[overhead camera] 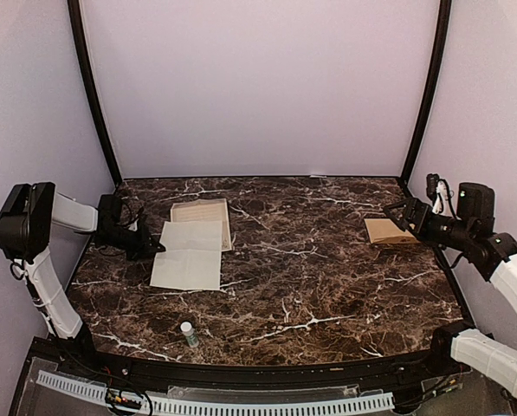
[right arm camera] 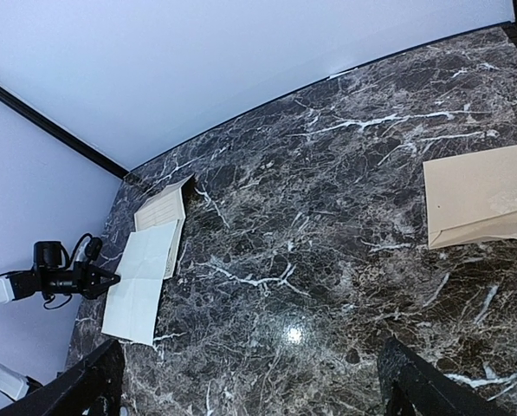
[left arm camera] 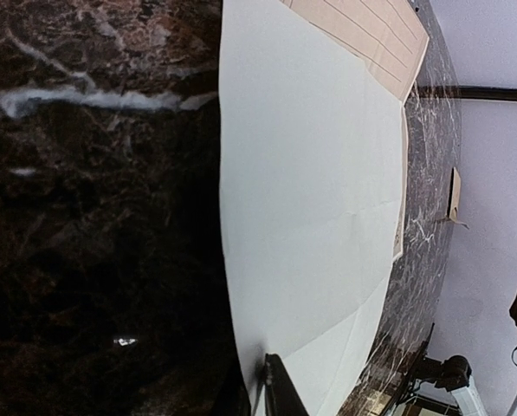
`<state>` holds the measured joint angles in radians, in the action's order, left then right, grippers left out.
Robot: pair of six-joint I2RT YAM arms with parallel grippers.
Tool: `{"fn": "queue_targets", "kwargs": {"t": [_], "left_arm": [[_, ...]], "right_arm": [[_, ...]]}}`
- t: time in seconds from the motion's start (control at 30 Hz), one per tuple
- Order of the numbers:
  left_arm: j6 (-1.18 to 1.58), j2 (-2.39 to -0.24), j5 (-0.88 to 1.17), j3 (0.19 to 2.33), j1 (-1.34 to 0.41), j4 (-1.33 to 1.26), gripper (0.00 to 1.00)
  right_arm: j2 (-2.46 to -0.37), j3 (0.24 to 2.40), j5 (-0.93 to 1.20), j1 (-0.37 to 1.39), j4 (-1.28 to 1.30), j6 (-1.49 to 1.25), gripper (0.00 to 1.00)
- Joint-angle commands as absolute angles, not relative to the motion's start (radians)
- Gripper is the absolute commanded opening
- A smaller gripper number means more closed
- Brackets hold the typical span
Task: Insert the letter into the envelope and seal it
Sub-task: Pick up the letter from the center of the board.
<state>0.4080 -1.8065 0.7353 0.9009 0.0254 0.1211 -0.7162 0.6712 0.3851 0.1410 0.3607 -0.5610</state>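
At letter's (overhead camera: 189, 256) left edge, left gripper (overhead camera: 152, 245) low, likely to lift it, closure can't tell; right gripper (overhead camera: 397, 216) spread near envelope (overhead camera: 386, 231), ready to steady.

White letter (overhead camera: 189, 253), cream lined page (overhead camera: 202, 212), tan envelope (overhead camera: 388, 230), dark brown marble table (overhead camera: 310, 277) veined white, small bottle (overhead camera: 189, 334) seemingly greenish.
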Motion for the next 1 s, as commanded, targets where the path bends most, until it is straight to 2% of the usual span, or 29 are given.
{"fn": "queue_targets", "kwargs": {"t": [0.0, 0.07, 0.2, 0.33, 0.5, 0.73, 0.97], "left_arm": [[0.391, -1.773, 0.729, 0.913, 0.028, 0.138, 0.05], [0.379, -1.755, 0.720, 0.911, 0.028, 0.139, 0.01], [0.352, -1.673, 0.705, 0.873, 0.027, 0.114, 0.00], [0.413, -1.483, 0.693, 0.794, 0.027, 0.033, 0.00], [0.525, -1.273, 0.642, 0.696, -0.033, -0.091, 0.00], [0.505, -1.134, 0.564, 0.836, -0.185, 0.120, 0.00], [0.577, -1.060, 0.580, 0.930, -0.307, 0.152, 0.00]], "right_arm": [[-0.722, 0.686, 0.371, 0.153, 0.330, -0.577, 0.99], [-0.727, 0.690, 0.373, 0.156, 0.331, -0.578, 0.99], [-0.743, 0.712, 0.371, 0.157, 0.348, -0.550, 0.99], [-0.782, 0.725, 0.360, 0.158, 0.341, -0.529, 0.99], [-0.850, 0.697, 0.446, 0.177, 0.212, -0.606, 0.99], [-0.839, 0.741, 0.348, 0.270, 0.283, -0.608, 0.99], [-0.797, 0.756, 0.307, 0.369, 0.271, -0.681, 0.99]]}}
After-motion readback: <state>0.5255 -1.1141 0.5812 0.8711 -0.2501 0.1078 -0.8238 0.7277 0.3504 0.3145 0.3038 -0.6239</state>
